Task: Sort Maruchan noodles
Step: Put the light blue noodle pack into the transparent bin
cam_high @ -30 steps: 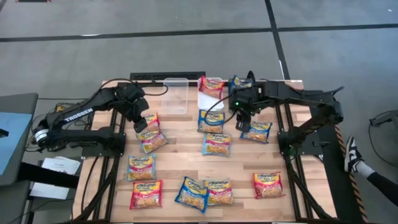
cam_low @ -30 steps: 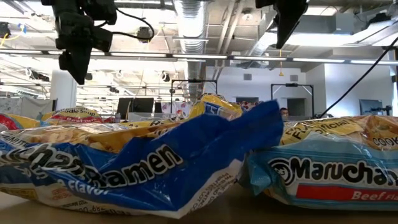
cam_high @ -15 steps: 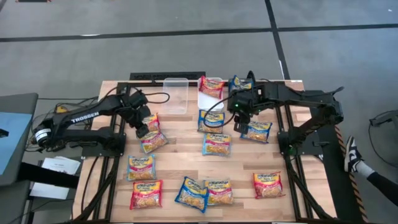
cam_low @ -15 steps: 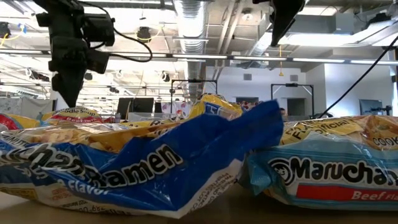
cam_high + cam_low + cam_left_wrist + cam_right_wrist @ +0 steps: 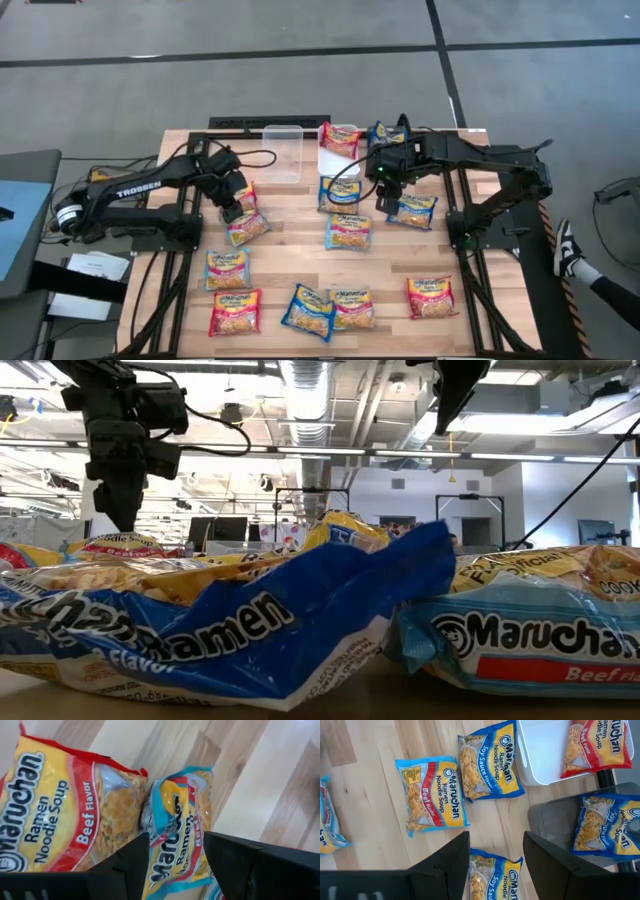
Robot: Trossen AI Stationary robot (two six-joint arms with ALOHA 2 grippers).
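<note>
Left end effector hovers spread over 2 noodle packets; right end effector hangs spread above the worktop.

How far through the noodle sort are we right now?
Early. Done: one red packet lies in the white bin and one blue packet in the dark bin; the clear bin looks empty. In hand: nothing; the left gripper and right gripper hover open over packets. Left: about ten packets on the table.
</note>
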